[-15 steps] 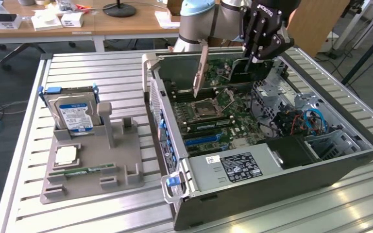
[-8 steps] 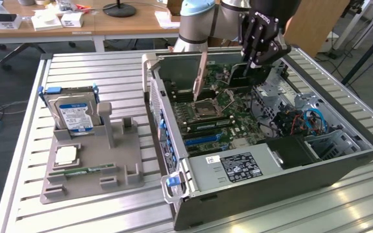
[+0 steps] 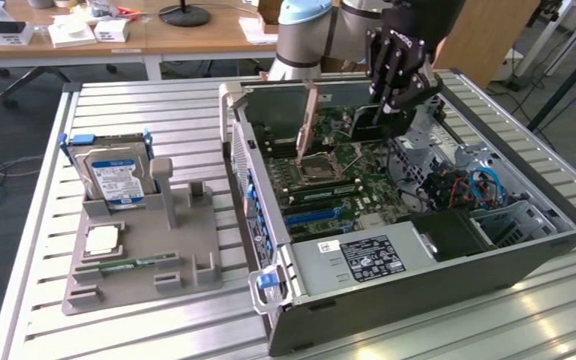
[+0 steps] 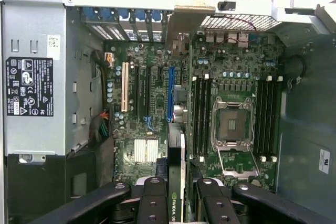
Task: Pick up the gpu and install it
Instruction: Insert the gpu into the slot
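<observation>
My gripper [image 3: 400, 94] hangs over the open computer case [image 3: 528, 247], shut on the gpu [image 3: 373, 124]. The card is held on edge with its dark face showing, just above the motherboard [image 3: 343, 187]. In the wrist view the gpu [image 4: 177, 182] is seen edge-on between the two black fingers [image 4: 152, 200] of my gripper [image 4: 177, 205], with a green-lettered label on its edge. It hovers roughly in line with the blue expansion slot [image 4: 170, 90]. I cannot tell whether it touches the slot.
A grey fixture [image 3: 168, 240] at the exterior view's left holds a hard drive [image 3: 116, 172], a processor chip [image 3: 103, 240] and a green memory stick [image 3: 128, 264]. Inside the case are the power supply [image 3: 363, 259], an open processor socket [image 4: 231, 124] and cables [image 3: 478, 187].
</observation>
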